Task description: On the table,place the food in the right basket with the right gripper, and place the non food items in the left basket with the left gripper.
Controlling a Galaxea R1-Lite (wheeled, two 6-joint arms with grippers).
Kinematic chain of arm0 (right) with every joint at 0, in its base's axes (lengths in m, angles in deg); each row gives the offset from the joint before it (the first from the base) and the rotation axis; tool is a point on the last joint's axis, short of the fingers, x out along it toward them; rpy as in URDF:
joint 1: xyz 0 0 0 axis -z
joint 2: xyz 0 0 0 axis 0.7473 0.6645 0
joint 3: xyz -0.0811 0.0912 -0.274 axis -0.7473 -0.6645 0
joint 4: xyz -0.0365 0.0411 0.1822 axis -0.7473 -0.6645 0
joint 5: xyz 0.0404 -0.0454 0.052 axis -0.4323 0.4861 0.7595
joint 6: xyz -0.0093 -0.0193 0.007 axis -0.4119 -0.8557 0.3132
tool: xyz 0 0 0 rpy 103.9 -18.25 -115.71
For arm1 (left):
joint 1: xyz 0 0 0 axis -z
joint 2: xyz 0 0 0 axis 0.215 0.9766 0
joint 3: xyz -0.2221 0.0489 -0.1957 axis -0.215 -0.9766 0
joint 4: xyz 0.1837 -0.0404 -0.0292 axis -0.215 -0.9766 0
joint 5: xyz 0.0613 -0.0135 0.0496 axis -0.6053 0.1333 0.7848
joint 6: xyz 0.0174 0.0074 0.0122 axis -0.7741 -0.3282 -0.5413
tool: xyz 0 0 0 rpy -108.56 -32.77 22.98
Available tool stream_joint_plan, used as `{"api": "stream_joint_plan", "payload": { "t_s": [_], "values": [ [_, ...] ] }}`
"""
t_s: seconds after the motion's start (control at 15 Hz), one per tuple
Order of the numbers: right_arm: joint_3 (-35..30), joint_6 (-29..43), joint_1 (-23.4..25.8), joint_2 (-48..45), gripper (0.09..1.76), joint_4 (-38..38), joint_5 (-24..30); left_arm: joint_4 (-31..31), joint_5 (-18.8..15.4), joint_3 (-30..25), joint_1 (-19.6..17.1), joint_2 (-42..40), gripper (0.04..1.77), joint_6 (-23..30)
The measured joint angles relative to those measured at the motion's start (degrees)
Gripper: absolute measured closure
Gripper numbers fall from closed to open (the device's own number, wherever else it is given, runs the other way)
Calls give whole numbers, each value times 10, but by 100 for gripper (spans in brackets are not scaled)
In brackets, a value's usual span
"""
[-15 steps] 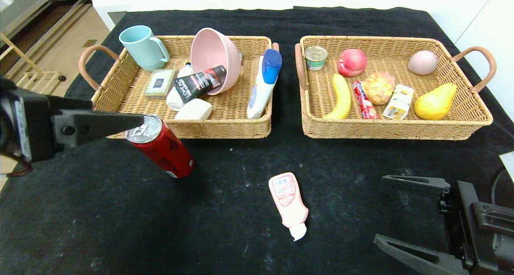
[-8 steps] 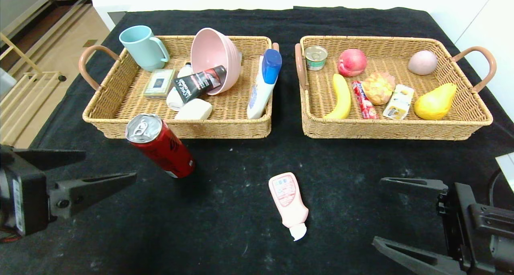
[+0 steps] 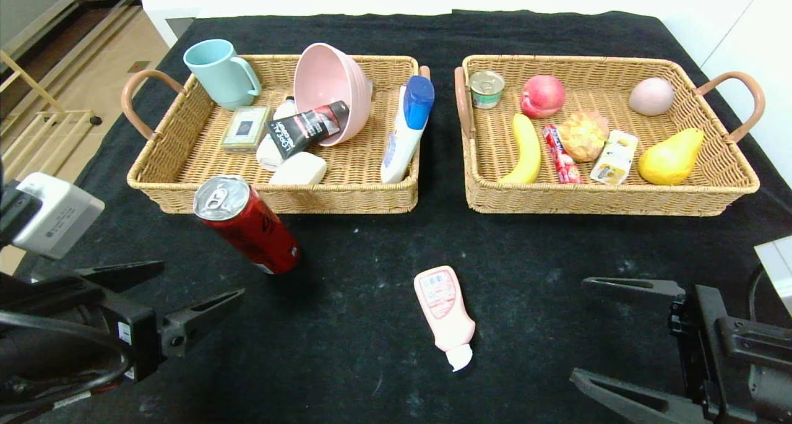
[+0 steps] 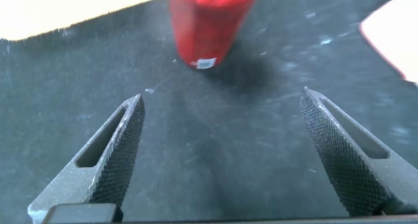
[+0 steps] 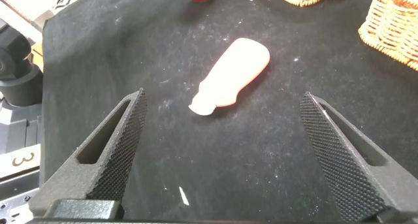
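A red drink can [image 3: 247,226] stands on the black table [image 3: 371,238] just in front of the left basket [image 3: 346,198]. My left gripper [image 3: 201,280] hangs open and empty near the can's front-left; its wrist view shows the can [image 4: 208,21] beyond the fingers [image 4: 124,145]. The pink squeeze bottle [image 3: 445,315] lies mid-table, cap toward me. My right gripper [image 3: 578,328] is open and empty to the bottle's right, with the bottle [image 5: 235,74] ahead of it. The white bottle [image 3: 405,130] and black tube [image 3: 306,129] lie in the left basket. The pear [image 3: 671,158] and juice carton [image 3: 614,158] lie in the right basket [image 3: 606,198].
The left basket also holds a teal mug [image 3: 219,71], a pink bowl [image 3: 331,90] and soap bars. The right basket also holds a tin [image 3: 487,88], a peach [image 3: 542,96], a banana [image 3: 526,151] and snacks. Brown handles stick out at the baskets' ends.
My left gripper has swung down and back from beside the can's top to low over the table, in front of the can. The right gripper has barely shifted.
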Motion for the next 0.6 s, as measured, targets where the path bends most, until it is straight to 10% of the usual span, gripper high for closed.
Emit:
{"api": "stream_joint_plan", "payload": {
  "t_s": [0.6],
  "values": [
    [-1,-1,-1,4,14,0,0,148,7,-6,3,110,9,-4]
  ]
}}
